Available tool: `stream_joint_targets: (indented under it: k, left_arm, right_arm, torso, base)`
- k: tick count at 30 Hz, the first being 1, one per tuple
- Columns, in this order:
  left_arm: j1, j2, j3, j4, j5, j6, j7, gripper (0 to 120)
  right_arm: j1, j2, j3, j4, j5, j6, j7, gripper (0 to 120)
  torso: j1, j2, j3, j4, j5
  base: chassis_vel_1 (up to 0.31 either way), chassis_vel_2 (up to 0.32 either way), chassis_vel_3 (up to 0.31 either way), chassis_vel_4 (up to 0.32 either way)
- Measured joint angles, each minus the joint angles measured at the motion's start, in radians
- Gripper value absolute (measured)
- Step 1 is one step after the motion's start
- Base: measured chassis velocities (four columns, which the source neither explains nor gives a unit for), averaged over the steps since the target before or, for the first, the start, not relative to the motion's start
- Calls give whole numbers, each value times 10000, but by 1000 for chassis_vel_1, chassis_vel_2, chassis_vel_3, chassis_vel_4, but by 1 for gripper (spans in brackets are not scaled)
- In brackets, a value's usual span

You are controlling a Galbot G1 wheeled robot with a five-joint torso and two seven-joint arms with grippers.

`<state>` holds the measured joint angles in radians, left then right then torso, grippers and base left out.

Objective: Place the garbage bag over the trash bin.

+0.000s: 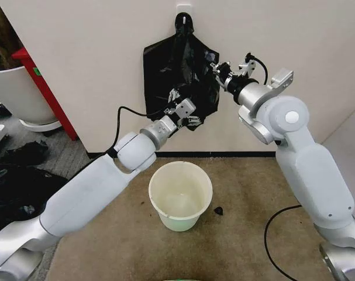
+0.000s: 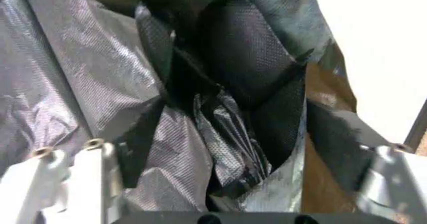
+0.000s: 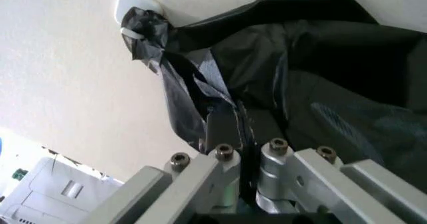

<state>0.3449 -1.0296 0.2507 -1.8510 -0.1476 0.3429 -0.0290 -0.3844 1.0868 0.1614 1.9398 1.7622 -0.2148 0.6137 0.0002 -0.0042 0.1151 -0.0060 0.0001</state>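
**Both grippers at the bag on the wall, bucket waiting on the floor**

Nearest the head camera are the two white arms, rising from the bottom corners of the view and reaching forward to the wall. Between them, on the tan carpet, stands the trash bin (image 1: 181, 196), a small cream-white bucket, upright and open at the top, with nothing over its rim. A small dark scrap (image 1: 219, 211) lies on the carpet just beside it, on the robot's right. A black cable (image 1: 275, 234) curls over the floor by the right arm.

Farther off, the garbage bag (image 1: 180, 76) hangs against the pale wall from a white hook (image 1: 183, 12), its pinched top caught on the hook and its loose, glossy body drooping below, well above the bin. The left gripper (image 1: 192, 120) is at the bag's lower edge; in the left wrist view its fingers (image 2: 87, 179) stand spread wide, with wrinkled black plastic (image 2: 227, 98) bulging between them. The right gripper (image 1: 215, 69) is at the bag's upper right edge; in the right wrist view its fingers (image 3: 230, 129) are pressed together, pinching a fold of the bag (image 3: 320, 68).

Off to the robot's left, by the wall, stand a large white tub (image 1: 13, 93) and a red post (image 1: 42, 88), with dark bags (image 1: 19, 170) heaped on the floor.
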Motion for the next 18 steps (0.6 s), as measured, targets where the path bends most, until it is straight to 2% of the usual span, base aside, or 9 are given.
stream_joint_targets:
  k: [8,9,10,13,18]
  left_arm:
    - [59,147,-110,-112,-136,150,-49,48]
    - [64,149,-124,-101,-141,150,-68,41]
    - [64,149,-124,-101,-141,150,-68,41]
    - [91,143,-187,-73,-169,151,-121,27]
    - [266,35,-570,-29,-783,120,-644,11]
  right_arm:
    - [-53,-60,86,-32,-2,-25,-35,0]
    - [-53,-63,92,-33,-2,-29,-40,0]
    - [-53,-63,92,-33,-2,-29,-40,0]
    - [-67,-74,101,-32,-2,-32,-50,0]
    - [-309,-207,118,48,-118,-69,-197,0]
  torso:
    - [0,0,0,2,0]
    - [0,0,0,2,0]
    - [0,0,0,2,0]
    - [0,0,0,1,-1]
    - [0,0,0,1,-1]
  base:
    - [0,0,0,0]
    - [0,0,0,0]
    - [0,0,0,0]
    - [0,0,0,0]
    - [0,0,0,0]
